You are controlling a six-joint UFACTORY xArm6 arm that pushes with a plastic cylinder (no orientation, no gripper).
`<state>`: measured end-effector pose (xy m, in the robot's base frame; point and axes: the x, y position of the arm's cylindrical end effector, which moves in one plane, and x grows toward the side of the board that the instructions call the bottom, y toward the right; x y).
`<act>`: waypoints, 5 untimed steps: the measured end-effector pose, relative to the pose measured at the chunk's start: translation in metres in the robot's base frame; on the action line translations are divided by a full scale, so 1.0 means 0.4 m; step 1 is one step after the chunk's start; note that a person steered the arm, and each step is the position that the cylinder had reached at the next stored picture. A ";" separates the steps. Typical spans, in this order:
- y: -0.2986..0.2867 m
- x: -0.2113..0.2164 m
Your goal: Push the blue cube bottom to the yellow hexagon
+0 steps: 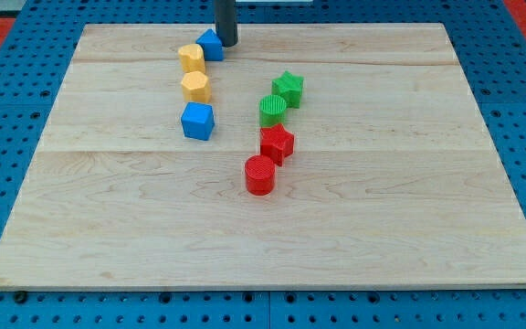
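The blue plastic cube (197, 121) is already sitting just below the yellow plastic hexagon (195, 87) in the upper left of the wooden worktop (382, 238), so the task looks nearly done. There is no gripper; the rod's tip (226, 43) is holding nothing, touching another small blue block (211, 44) at the top.

Only a short stretch of the robot's body is showing: a straight, dark rod, nearly black, with a round cross-section and an even width along the part in view. A faint paler sheen is running down its left side. Its upper part is running out past the view's top edge. My tip (227, 44) is looking blunt and plain. No cables, screws or markings are showing.
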<state>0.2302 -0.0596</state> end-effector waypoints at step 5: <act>0.054 0.256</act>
<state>0.3325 -0.0382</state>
